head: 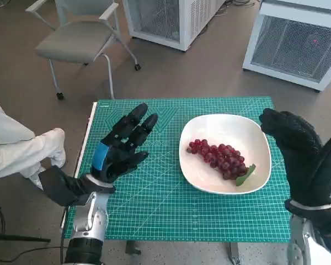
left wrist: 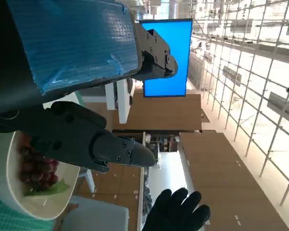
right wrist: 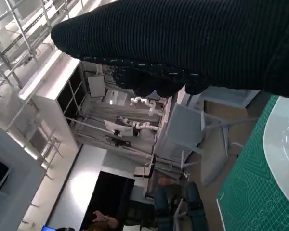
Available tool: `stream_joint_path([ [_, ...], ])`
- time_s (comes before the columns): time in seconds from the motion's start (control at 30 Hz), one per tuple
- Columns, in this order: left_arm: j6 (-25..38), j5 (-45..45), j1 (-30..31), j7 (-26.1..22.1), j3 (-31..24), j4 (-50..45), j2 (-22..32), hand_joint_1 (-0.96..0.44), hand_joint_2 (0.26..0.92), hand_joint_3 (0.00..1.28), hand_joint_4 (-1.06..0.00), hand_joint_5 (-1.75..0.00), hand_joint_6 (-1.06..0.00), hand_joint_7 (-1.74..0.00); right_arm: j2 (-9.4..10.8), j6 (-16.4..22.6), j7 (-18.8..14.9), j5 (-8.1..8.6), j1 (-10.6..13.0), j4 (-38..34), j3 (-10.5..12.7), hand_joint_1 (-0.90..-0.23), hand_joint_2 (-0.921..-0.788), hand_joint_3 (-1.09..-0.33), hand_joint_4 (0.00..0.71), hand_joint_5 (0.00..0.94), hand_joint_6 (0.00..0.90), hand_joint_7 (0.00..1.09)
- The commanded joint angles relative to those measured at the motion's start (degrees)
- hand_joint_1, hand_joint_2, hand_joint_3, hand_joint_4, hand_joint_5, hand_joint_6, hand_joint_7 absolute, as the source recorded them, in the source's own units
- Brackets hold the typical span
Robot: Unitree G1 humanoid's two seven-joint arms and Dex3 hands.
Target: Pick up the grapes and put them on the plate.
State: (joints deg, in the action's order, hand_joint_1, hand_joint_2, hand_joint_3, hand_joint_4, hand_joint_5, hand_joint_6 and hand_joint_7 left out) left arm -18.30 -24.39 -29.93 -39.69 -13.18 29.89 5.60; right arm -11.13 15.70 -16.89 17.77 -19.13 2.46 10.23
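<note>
The grapes (head: 219, 158) are seen lying in the plate (head: 262, 138), long axis running far-left to near-right. The right hand (head: 303, 154) stands nearer, just right of the plate; the left hand (head: 124, 144) hovers left. Both are empty, fingers apart.

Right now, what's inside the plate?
The plate holds a bunch of red grapes with a green leaf at one end. The plate surface under the bunch is covered from view.
</note>
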Motion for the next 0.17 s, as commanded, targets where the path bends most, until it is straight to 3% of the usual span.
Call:
stream_joint_path([
  [0.03, 0.6, -0.7, 1.5, 0.3, 0.4, -1.9, -0.8, -0.38, 0.921, 0.1, -0.25, 0.0, -0.35, 0.0, -0.4, -0.7, -0.6, -0.28, 0.8, -0.7, -0.2, -0.509, -0.921, -0.571, 0.347, 0.403, 0.188, 0.87],
  [0.17, 0.5, -0.6, 2.1, 0.4, 0.7, -2.6, -1.1, -0.38, 0.921, 0.1, -0.23, 0.0, -0.34, 0.0, -0.4, -0.6, -0.7, -0.28, 0.7, -0.8, -0.2, -0.509, -0.921, -0.571, 0.346, 0.405, 0.189, 0.87],
])
